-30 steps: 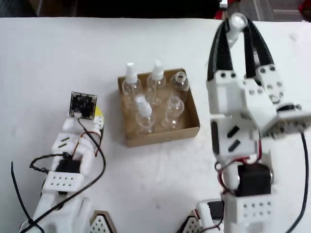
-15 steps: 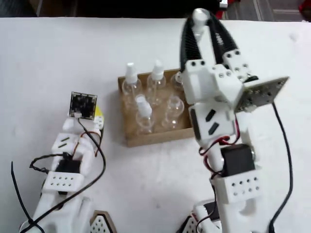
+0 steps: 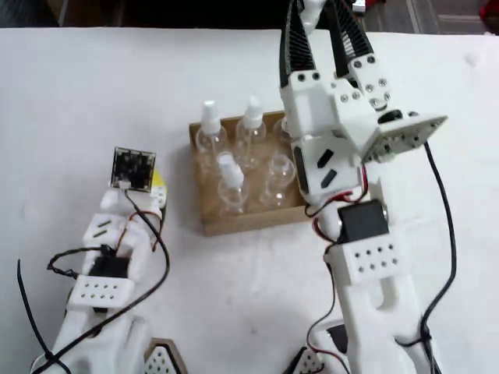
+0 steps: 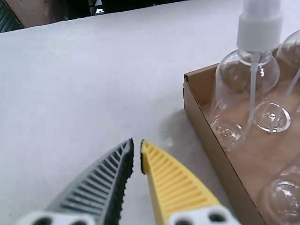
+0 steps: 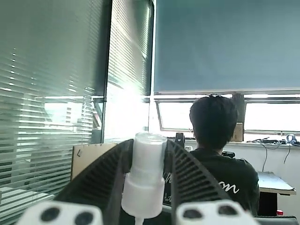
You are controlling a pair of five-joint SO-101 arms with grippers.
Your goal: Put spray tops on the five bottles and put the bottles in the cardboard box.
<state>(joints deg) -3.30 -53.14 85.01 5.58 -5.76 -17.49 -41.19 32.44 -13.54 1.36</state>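
Note:
The cardboard box [image 3: 204,220] lies mid-table with several clear bottles in it. Three bottles wear white spray tops [image 3: 209,115], [image 3: 251,111], [image 3: 228,167]; a topless bottle [image 3: 278,174] stands at the box's right side. My right gripper [image 3: 316,8] is raised high above the box's right far corner, pointing up, shut on a white spray top [image 5: 146,180]. My left gripper [image 4: 137,149] rests low on the table left of the box, its grey and yellow fingers shut on nothing. A capped bottle [image 4: 247,70] and the box wall [image 4: 206,136] lie just beyond it.
The right arm's body [image 3: 335,148] hangs over the box's right edge and hides part of it. The left arm [image 3: 109,265] lies along the table's front left. White tabletop [image 3: 93,86] spreads around the box.
The right arm has swung left from beside the box to above its right side, carrying the spray top higher. The left arm has not moved.

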